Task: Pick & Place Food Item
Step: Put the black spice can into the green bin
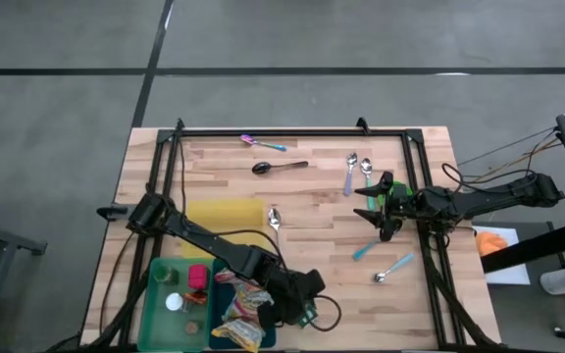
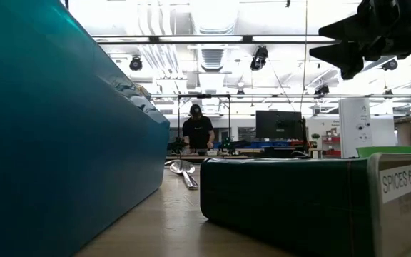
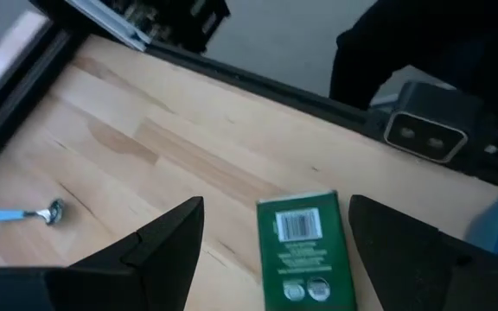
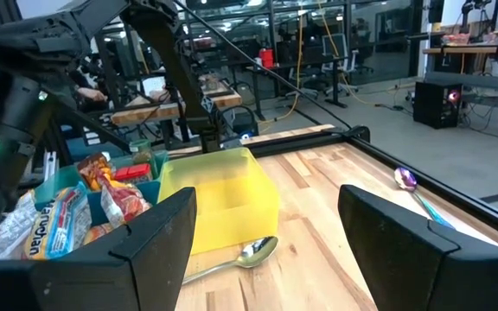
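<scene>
A green spice box point(image 3: 305, 250) with a barcode lies flat on the wooden table near its near edge. The low view shows its long side point(image 2: 298, 207); in the high view it is a small green patch point(image 1: 309, 317) under the arm. My left gripper point(image 3: 275, 203) hangs open above it, slanting down, one finger on either side of the box and clear of it. In the low view my right one shows at the top right point(image 2: 362, 36). My right gripper point(image 1: 379, 211) waits open and level over the table's right side, with nothing between its fingers point(image 4: 266, 194).
Left of the box stand a blue bin point(image 1: 238, 312) of snack packets and a green tray point(image 1: 170, 294) holding small items. A yellow bin point(image 1: 226, 216) sits mid-table. Several spoons lie about, such as a black one point(image 1: 281, 167) and a blue-handled one point(image 3: 24, 213). A small camera point(image 3: 426, 134) sits at the table's edge.
</scene>
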Tool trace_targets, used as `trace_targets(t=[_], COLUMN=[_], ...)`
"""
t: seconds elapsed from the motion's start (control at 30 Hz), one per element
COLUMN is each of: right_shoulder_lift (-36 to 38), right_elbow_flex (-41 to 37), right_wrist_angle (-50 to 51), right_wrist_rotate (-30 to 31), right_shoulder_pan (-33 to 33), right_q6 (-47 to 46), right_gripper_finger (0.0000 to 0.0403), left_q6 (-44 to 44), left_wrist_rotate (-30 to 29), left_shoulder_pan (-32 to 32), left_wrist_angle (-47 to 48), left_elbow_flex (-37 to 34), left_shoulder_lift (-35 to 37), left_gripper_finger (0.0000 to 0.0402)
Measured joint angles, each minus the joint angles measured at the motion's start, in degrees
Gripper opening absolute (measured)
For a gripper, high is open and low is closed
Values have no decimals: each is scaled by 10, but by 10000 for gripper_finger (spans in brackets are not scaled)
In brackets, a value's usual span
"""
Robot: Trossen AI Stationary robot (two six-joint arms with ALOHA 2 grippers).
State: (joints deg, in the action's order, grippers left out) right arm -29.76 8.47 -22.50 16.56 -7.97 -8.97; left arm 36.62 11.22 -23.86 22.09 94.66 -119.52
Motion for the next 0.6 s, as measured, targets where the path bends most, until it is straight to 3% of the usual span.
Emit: trace_targets(t=[0.23, 0.6], right_shoulder_lift=[0, 0], right_elbow_flex=[0, 0], right_wrist_angle=[0, 0], right_wrist_rotate=[0, 0], right_shoulder_pan=[0, 0], right_q6=[0, 0], right_gripper_finger=[281, 281], left_q6=[-15, -28], left_wrist_rotate=[20, 18], left_shoulder_pan=[0, 5], left_wrist_angle=[-53, -40], left_elbow_flex=[-19, -17], left_shoulder_lift=[-8, -44], left_gripper_finger=[289, 289])
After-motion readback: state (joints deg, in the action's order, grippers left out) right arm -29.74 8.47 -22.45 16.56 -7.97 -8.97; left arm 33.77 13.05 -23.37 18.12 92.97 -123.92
